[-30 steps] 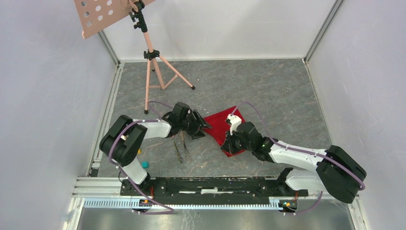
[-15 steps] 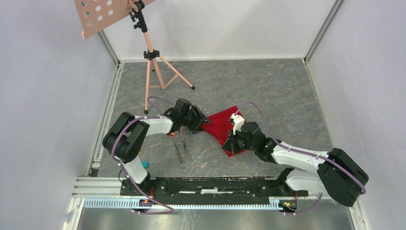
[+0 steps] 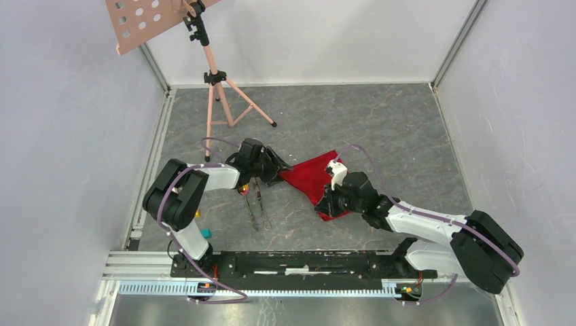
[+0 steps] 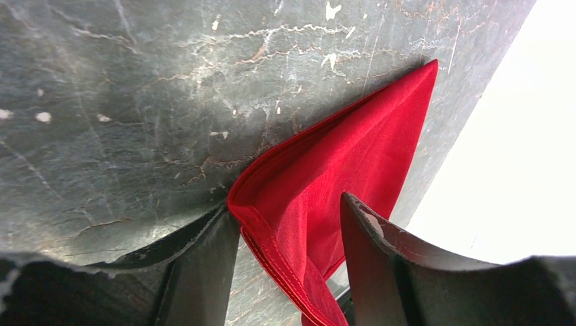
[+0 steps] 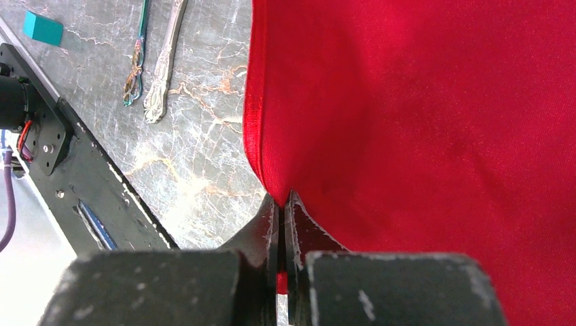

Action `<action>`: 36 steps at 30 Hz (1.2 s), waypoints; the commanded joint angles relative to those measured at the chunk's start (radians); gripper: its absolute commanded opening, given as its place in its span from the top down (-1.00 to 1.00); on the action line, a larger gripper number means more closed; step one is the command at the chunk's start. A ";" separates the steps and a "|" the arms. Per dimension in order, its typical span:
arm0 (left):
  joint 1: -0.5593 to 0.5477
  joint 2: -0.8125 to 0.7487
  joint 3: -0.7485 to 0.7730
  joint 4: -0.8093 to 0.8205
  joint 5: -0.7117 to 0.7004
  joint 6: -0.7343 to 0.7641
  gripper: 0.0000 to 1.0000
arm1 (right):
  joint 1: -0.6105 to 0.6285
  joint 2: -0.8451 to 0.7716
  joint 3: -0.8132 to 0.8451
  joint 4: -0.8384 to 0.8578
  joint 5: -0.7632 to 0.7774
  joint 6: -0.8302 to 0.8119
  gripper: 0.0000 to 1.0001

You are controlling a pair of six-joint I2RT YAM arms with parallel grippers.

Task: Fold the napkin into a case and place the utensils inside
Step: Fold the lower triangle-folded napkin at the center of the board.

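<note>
The red napkin [image 3: 311, 178] lies folded on the dark stone tabletop between both arms. My left gripper [image 3: 278, 170] is at its left corner, open; in the left wrist view the cloth's folded edge [image 4: 353, 156] runs between the two spread fingers [image 4: 204, 265], its corner against the left one. My right gripper [image 3: 327, 205] is shut on the napkin's near edge [image 5: 407, 102], the cloth pinched between the fingertips [image 5: 297, 217]. The utensils [image 3: 257, 207] lie side by side left of the napkin, with two handles [image 5: 162, 75] showing in the right wrist view.
A pink tripod stand [image 3: 219, 102] rises at the back left. A teal block [image 3: 206, 233] and a small yellow piece [image 3: 198, 213] sit near the left arm's base. The black mounting rail [image 3: 299, 261] runs along the near edge, and white walls enclose the table.
My left gripper has shifted left and slightly back along the napkin's left corner, its jaws narrowing a little. The right gripper has stayed in place, still pinching the cloth.
</note>
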 commanded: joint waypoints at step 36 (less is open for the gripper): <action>-0.214 0.114 0.664 -1.152 -0.666 -0.095 0.95 | -0.025 0.164 -0.288 0.508 -0.348 0.205 0.99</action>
